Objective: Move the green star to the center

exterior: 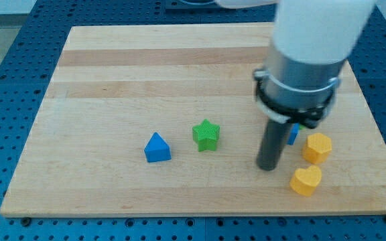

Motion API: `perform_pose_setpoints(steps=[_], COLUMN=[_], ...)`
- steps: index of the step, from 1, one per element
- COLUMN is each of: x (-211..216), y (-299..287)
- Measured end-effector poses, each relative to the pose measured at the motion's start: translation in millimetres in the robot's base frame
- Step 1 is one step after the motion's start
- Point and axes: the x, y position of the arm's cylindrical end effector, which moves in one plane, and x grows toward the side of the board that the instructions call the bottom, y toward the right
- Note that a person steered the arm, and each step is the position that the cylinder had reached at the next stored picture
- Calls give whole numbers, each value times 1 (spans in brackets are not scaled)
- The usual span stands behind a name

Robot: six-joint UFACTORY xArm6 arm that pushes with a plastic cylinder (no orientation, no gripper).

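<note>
Fingers none, my tip point(268, 167) a dark rod on wooden board point(146, 67), right of green star point(206, 134)

A: Pale wood on the tabletop point(146, 73), striped in planks, smooth with a faint sheen?
B: Yes. Matt plastic for the green star point(206, 134) and blue block point(157, 148); dull dark finish on the rod down to my tip point(268, 167).
</note>
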Motion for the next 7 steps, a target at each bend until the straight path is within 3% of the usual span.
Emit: perform_pose_setpoints(steps=[2,3,5,7], x=[1,-1,-59,-33], y=[-84,-77,-48,-48])
